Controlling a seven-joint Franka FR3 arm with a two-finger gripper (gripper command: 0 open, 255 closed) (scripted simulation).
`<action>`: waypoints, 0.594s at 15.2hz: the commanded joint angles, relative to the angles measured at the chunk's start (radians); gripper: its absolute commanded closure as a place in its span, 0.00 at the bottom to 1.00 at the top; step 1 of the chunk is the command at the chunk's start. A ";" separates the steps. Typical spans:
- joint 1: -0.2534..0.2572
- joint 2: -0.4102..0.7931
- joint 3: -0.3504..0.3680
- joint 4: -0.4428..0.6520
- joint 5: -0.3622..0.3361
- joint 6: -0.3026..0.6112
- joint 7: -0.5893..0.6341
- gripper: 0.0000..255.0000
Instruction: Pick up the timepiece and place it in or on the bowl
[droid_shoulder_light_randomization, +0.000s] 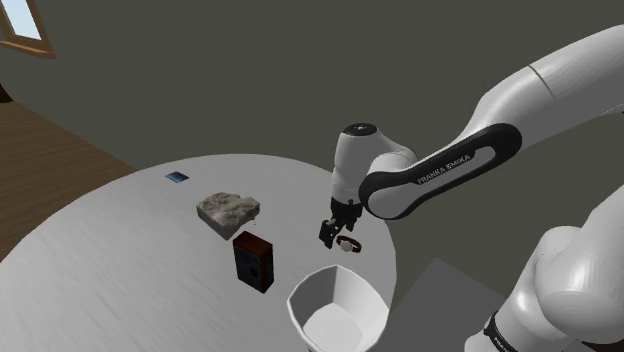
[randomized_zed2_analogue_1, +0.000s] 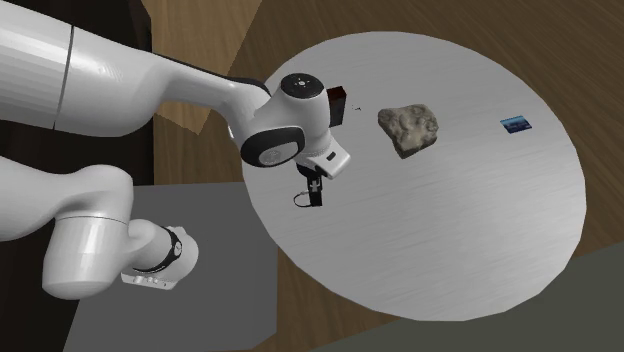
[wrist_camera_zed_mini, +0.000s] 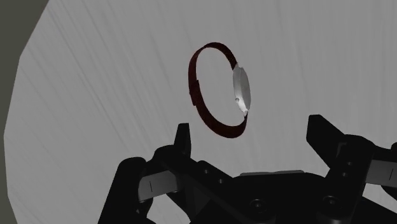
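What the next move turns on, as I read it from my end, is that the watch (wrist_camera_zed_mini: 241, 92) lies just past the tips of the fingers (wrist_camera_zed_mini: 184, 140), not yet between them. The fingers stand wide apart and hold nothing. The watch rests on the pale round surface (droid_shoulder_light_randomization: 120, 260), just beside the white bowl (droid_shoulder_light_randomization: 362, 292), on the bowl's far side from the shoulder camera. Its strap (a dark red loop with a silvery face on one flank) makes an oval whose long axis runs roughly away from the fingers, crossing the line that joins them. The oval falls within the span of the gap — nearer one finger than the other — so I judge a short advance would bring the fingers to either side of the loop, and closing across its narrow width looks the safer bite.
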 joint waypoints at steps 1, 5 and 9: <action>0.000 0.000 0.000 0.000 0.000 0.000 0.000 0.00; 0.000 0.000 0.000 0.000 0.000 0.000 0.000 1.00; 0.000 0.000 0.000 0.000 0.000 0.000 0.000 1.00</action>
